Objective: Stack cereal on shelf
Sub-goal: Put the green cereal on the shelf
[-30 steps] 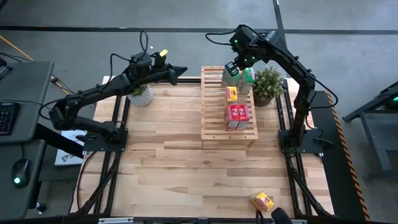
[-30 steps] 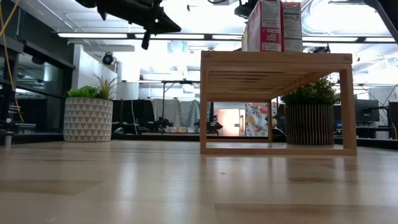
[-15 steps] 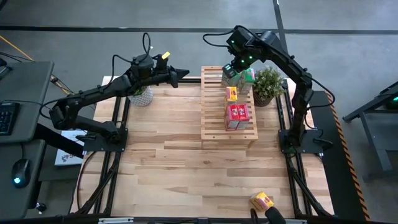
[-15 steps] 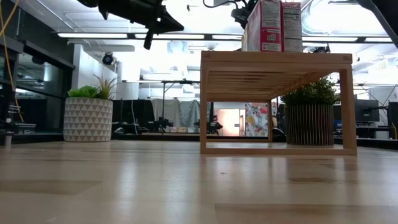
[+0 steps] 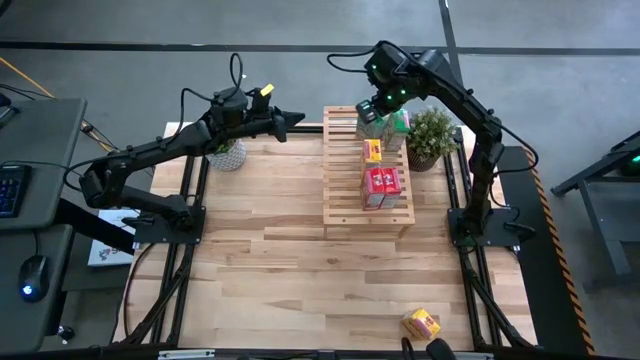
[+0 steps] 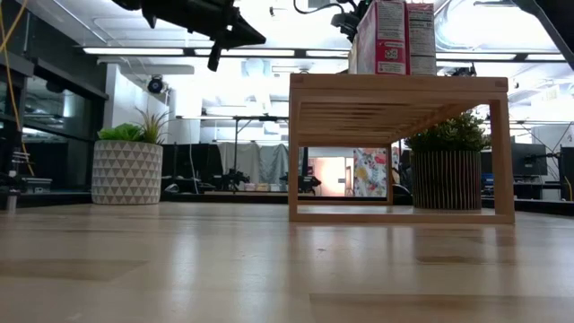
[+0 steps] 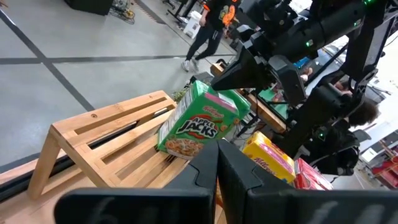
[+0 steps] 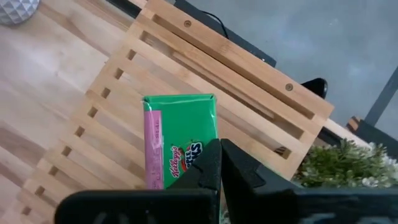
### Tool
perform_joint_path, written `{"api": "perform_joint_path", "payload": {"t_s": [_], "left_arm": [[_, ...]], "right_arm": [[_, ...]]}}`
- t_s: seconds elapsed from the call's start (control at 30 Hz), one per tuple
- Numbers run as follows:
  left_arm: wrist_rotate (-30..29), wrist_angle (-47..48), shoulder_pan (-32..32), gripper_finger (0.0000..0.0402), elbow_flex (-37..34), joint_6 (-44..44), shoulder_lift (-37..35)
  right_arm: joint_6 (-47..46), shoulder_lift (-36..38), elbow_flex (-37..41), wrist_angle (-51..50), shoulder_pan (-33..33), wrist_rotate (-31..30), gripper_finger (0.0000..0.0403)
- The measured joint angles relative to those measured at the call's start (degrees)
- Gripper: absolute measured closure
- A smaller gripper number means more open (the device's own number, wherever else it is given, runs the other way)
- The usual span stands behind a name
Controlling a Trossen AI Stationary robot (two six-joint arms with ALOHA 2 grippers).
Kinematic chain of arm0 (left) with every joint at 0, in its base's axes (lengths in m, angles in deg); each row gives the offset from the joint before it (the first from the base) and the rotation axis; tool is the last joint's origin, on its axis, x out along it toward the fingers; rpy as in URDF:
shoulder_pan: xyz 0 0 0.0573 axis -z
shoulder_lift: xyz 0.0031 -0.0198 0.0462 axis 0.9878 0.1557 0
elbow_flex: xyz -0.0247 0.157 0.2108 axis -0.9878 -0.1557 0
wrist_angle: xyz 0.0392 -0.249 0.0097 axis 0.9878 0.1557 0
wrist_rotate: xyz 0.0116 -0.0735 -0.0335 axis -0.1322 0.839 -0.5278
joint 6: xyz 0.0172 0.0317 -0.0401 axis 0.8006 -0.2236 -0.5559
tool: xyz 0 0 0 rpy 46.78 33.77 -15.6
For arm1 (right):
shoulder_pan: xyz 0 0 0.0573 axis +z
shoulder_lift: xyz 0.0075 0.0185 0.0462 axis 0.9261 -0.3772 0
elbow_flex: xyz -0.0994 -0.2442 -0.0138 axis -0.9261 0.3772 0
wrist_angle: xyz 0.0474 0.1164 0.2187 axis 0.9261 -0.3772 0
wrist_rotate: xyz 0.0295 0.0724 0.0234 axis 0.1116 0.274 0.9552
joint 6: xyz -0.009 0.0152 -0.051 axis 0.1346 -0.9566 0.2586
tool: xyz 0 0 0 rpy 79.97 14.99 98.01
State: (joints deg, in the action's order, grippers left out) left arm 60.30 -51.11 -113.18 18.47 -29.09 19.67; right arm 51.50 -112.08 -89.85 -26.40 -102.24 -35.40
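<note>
The wooden slatted shelf point(image 5: 365, 170) stands at the table's far middle. Cereal boxes stand on its top: two green ones point(image 5: 398, 122) at the far end, a yellow one point(image 5: 371, 151), and red ones point(image 5: 382, 186) point(image 6: 381, 36). Another yellow box point(image 5: 421, 323) lies on the table by the near edge. My right gripper point(image 5: 372, 108) is shut and points steeply down at the top of the left green box point(image 8: 180, 124) point(image 7: 199, 121). My left gripper point(image 5: 292, 118) is shut and hovers level in the air, left of the shelf's far end. My right gripper's shut fingertips point(image 7: 214, 79) stand right at the top edge of the green box point(image 7: 210, 90), coming from above. The box stands on the shelf's far slats. I cannot tell whether the fingertips touch it.
A white patterned plant pot point(image 5: 228, 153) stands at the table's far left, under my left arm. A dark pot with a bushy plant point(image 5: 430, 140) stands just right of the shelf's far end. The table's near half is bare wood apart from the yellow box.
My right gripper has turned a little at the wrist above the green box and stayed shut. The boxes and the shelf stand where they did.
</note>
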Motion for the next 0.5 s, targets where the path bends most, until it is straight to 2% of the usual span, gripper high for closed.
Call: {"api": "perform_joint_path", "payload": {"t_s": [0.5], "left_arm": [[-0.05,-0.02,-0.09,0.0401,0.00,1.62,0.00]], "right_arm": [[-4.68,0.24,-0.53,-0.18,0.31,0.86,0.0403]]}}
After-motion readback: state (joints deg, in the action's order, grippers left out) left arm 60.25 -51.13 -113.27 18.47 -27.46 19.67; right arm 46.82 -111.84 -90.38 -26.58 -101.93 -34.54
